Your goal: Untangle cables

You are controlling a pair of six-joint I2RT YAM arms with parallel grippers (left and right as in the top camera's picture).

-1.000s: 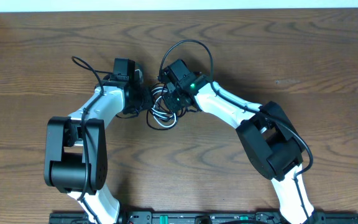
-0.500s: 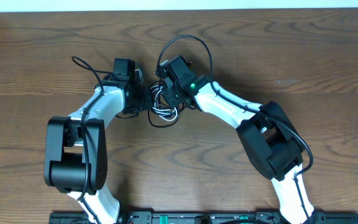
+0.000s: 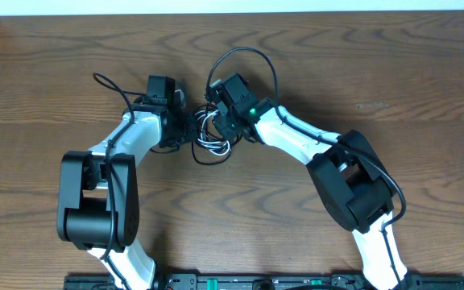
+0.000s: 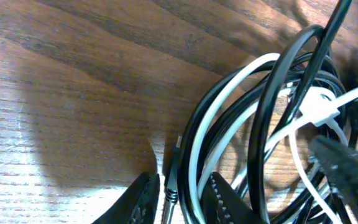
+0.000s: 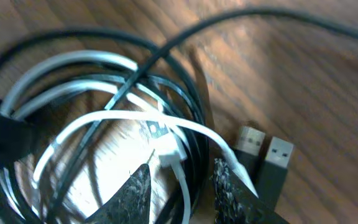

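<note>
The cables [image 3: 213,138] lie as one tangled coil of black and white cords on the wooden table, between my two grippers. My left gripper [image 3: 190,130] reaches in from the left. In the left wrist view its jaws [image 4: 184,202] are part open around a black strand with a metal plug [image 4: 171,194] and a white strand [image 4: 229,87]. My right gripper [image 3: 222,129] comes in from the right. In the right wrist view it [image 5: 182,193] stands open, straddling a white strand [image 5: 180,163] and black loops [image 5: 197,134], with a gap on the left side. Two USB plugs [image 5: 263,149] lie just right of it.
The thicker black arm wire [image 3: 244,55] arcs over the right wrist, and another [image 3: 107,82] loops beside the left arm. Bare wood table [image 3: 361,72] surrounds the coil. The back edge of the table runs along the top of the overhead view.
My right gripper's jaws have widened and the wrist has shifted slightly. The coil has drawn in a little toward the grippers. The left gripper has stayed part open and in place.
</note>
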